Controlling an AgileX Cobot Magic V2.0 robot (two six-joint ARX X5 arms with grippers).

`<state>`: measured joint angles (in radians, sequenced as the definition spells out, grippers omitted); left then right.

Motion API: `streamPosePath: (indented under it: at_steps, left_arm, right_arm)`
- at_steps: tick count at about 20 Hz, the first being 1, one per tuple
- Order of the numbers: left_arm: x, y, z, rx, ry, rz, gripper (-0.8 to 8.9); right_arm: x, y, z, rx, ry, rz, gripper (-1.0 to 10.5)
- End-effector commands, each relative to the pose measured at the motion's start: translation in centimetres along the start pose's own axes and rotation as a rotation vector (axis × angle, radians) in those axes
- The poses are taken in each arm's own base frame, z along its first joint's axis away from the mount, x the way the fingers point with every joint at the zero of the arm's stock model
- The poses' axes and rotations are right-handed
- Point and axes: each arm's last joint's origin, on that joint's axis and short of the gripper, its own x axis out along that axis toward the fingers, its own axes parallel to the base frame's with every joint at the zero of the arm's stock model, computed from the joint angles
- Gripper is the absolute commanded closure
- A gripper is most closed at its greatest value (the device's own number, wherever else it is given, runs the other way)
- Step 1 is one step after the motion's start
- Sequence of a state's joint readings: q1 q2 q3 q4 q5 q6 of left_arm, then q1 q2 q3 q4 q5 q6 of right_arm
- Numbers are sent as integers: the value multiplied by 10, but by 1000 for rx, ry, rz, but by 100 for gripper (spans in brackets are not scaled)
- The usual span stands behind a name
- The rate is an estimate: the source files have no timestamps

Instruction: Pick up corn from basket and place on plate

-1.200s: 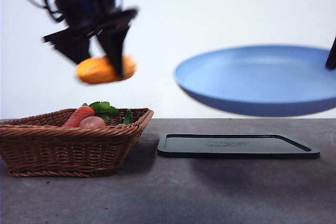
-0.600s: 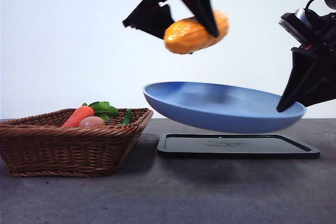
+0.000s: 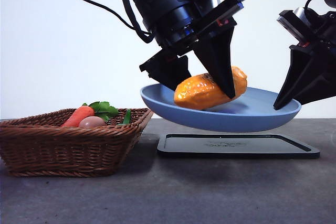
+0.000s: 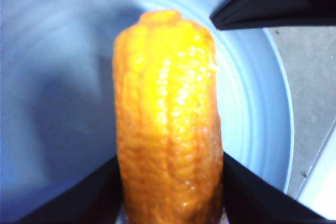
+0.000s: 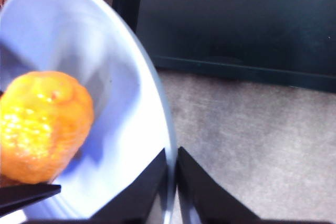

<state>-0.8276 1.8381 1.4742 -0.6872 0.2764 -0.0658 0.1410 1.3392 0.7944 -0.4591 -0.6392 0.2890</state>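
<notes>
The front view alone shows the plate [image 3: 220, 114] held in the air above the black tray [image 3: 237, 146], with the basket [image 3: 68, 148] on the table to one side still holding a carrot [image 3: 79, 115] and a pinkish egg-shaped item [image 3: 92, 122]. The wrist views alone show the grips: the left gripper [image 4: 170, 192] has its jaws opening around the corn [image 4: 168, 119], and the right gripper [image 5: 172, 182] pinches the plate's rim. The corn is glossy orange-yellow with bumpy kernels, lying tilted low inside the plate's bowl; contact with the plate cannot be determined.
</notes>
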Motion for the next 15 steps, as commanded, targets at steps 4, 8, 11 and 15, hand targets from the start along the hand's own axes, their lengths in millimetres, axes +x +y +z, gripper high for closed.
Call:
streamPosePath:
  at_steps: [4,8,11,15]
  left_arm:
    - [6,-5,4,29,1,9,460]
    - [-5,-9,10,35,-9,8,460]
    - [-25,-14,20,70,-18,10,460]
    - [-59,-21,38,106,-58,15,461]
  right_arm:
    - [-1,3,6,-12,-20,14,944]
    - [-1,3,7,-11,-27,-12,944]
    - [-1,2,7,-11,-28,-15,944]
    - [-1,2,8,-17,-45,-34,944]
